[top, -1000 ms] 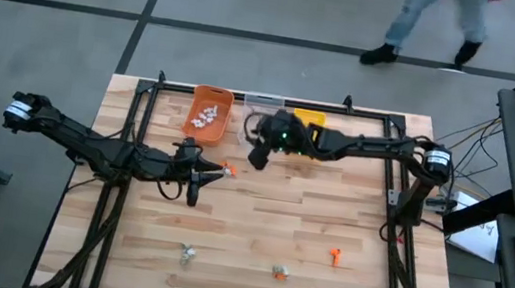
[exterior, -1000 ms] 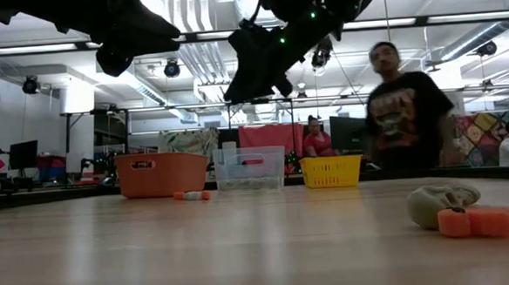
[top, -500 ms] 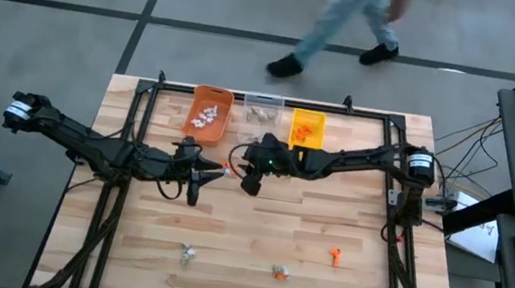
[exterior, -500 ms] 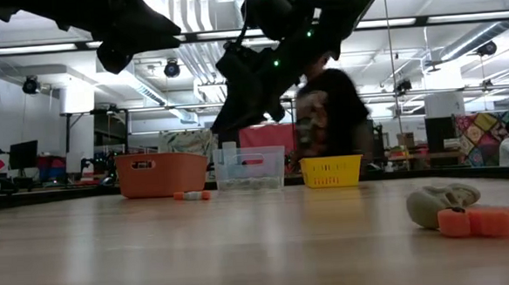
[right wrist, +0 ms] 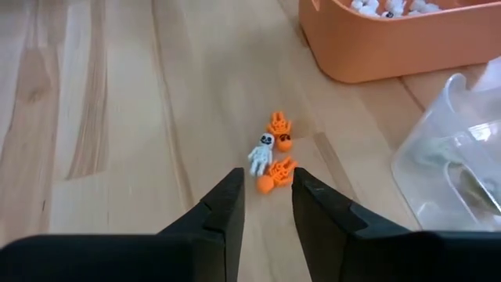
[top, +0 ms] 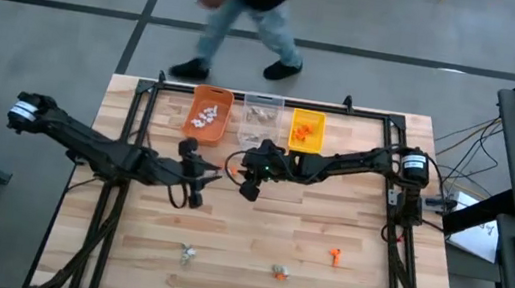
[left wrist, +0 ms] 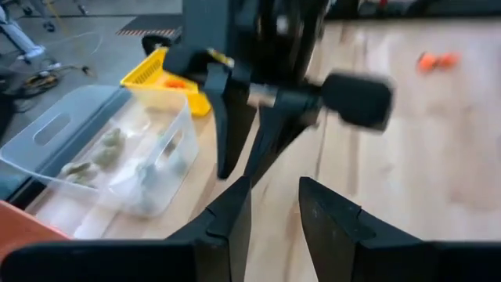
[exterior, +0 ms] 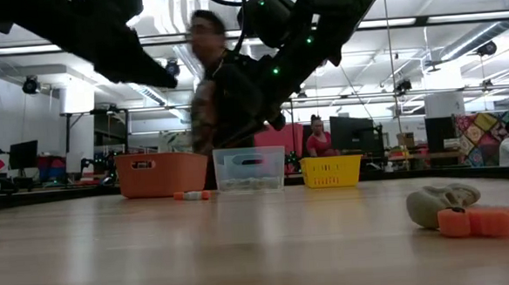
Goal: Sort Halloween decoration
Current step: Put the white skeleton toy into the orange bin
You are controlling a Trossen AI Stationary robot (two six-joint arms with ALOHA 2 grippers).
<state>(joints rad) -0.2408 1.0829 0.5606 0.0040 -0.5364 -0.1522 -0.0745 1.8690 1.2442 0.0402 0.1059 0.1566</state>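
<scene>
Now over mid-counter | right jaws (right wrist: 265,205) moved off clear bin (top: 306,131), narrowing, part-open, empty, above white skeleton (right wrist: 260,153) and orange trinkets (right wrist: 278,131) | left jaws (left wrist: 274,219) part-open, empty | grab next.

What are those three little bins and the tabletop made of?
The orange bin looks like opaque matte plastic with a smooth moulded rim. The clear bin is see-through plastic, slightly glossy, its contents visible through the walls. The yellow bin seems to be plastic too, with walls that look like a woven-style mesh. The tabletop looks like pale wood planks with visible grain.
</scene>
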